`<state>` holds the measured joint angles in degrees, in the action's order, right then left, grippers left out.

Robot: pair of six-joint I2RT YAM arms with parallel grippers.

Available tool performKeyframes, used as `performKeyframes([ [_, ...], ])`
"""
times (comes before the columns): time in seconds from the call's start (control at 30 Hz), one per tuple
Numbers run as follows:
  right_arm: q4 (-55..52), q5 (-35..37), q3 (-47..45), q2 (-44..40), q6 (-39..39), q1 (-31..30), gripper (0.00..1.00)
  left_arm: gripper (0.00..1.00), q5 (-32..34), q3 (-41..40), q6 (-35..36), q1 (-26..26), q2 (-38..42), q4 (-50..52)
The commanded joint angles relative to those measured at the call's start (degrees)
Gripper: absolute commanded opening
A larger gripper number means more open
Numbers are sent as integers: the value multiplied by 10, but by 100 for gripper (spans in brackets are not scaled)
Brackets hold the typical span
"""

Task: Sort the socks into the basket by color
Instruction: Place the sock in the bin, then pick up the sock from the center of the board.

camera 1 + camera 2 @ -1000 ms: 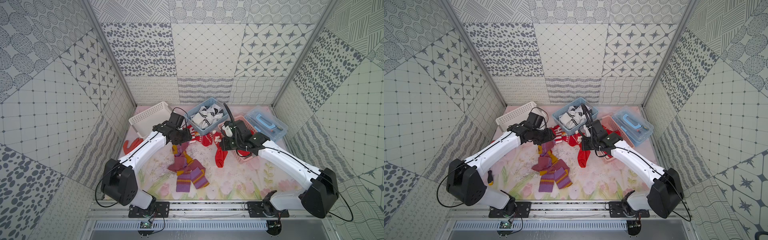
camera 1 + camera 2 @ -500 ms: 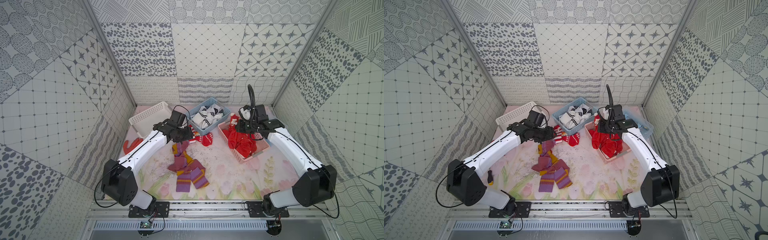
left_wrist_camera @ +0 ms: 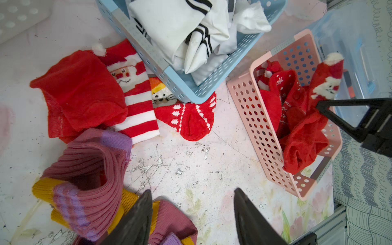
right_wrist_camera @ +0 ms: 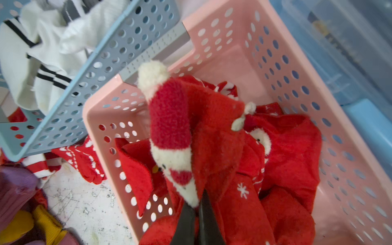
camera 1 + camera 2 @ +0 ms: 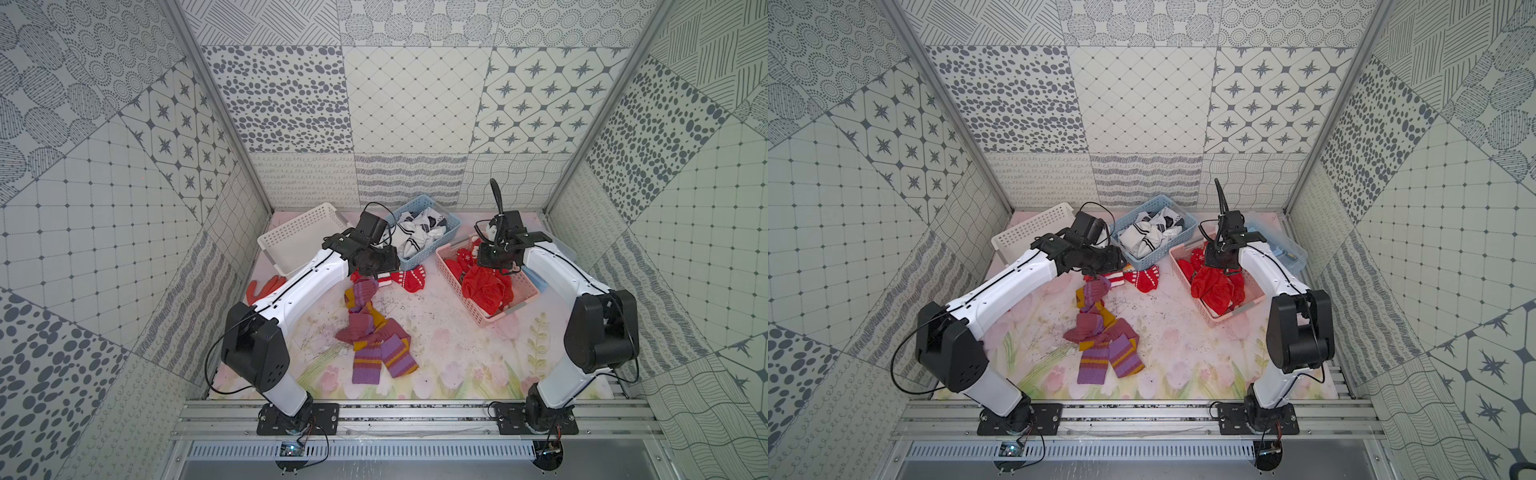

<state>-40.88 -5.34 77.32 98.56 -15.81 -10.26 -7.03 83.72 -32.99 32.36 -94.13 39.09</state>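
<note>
The likeliest slip, as we judge it, comes at the drop. The right fingers [image 4: 209, 222] are pinched tight on the middle of a fluffy Santa sock [image 4: 169, 118], which dangles over the pink basket [image 4: 244, 53] near the wall that faces the blue basket [image 4: 118, 70]. Let go here, the pile might cling to the fingers, or the sock might drape across that rim rather than fall inside. The red heap lies inside the basket, with the rim at the front end clear. The left fingers [image 3: 135, 220] stand wide and empty above the loose red socks [image 5: 411, 278] by the blue basket's front wall. One of these is tucked under that basket, and the purple socks [image 5: 374, 340] overlap another, so a careless pinch could drag the basket or lift two colours at once. The left arm [image 5: 307, 282] stretches low from the front left toward the middle of the back edge. The right arm [image 5: 557, 270] rises from the front right, with the wrist bent down over the pink basket at the back right.
</note>
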Motion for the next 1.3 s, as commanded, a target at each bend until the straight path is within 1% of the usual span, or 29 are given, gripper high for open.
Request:
performKeyframes([
  [0.0, 10, 17, -1, 32, 13, -2, 0, 62, -15, 29, 18, 7, -41, 16],
  [0.1, 10, 28, -6, 57, 11, -2, 0, 62, -21, 46, 22, 9, -69, 20],
  [0.23, 8, 19, -8, 72, 7, -2, 3, 62, -26, 62, 31, 15, -105, 19],
  [0.4, 10, -2, -1, 44, 2, -2, 21, 62, -17, 65, 35, 27, -142, 3],
  [0.43, 7, -5, 4, 39, 2, -2, 27, 62, -14, 66, 35, 29, -148, 0],
  [0.5, -3, -14, 15, 27, 1, -2, 47, 62, -8, 65, 33, 35, -160, -14],
  [0.57, -6, -25, 21, 15, -2, -2, 59, 63, -7, 65, 30, 42, -174, -30],
  [0.6, -9, -27, 23, 7, -4, -2, 67, 63, -3, 66, 28, 47, -181, -36],
  [0.7, -13, -31, 23, -18, -13, -2, 97, 63, 0, 70, 21, 55, -203, -50],
  [0.97, -20, -60, 24, -72, -23, -3, 98, 67, 40, 104, 25, 80, -261, -57],
  [1.1, -17, -85, 23, -83, -25, -3, 98, 67, 73, 132, 23, 87, -297, -32],
  [1.27, -10, -107, 18, -93, -26, -3, 98, 68, 120, 139, 24, 93, -321, -36],
])
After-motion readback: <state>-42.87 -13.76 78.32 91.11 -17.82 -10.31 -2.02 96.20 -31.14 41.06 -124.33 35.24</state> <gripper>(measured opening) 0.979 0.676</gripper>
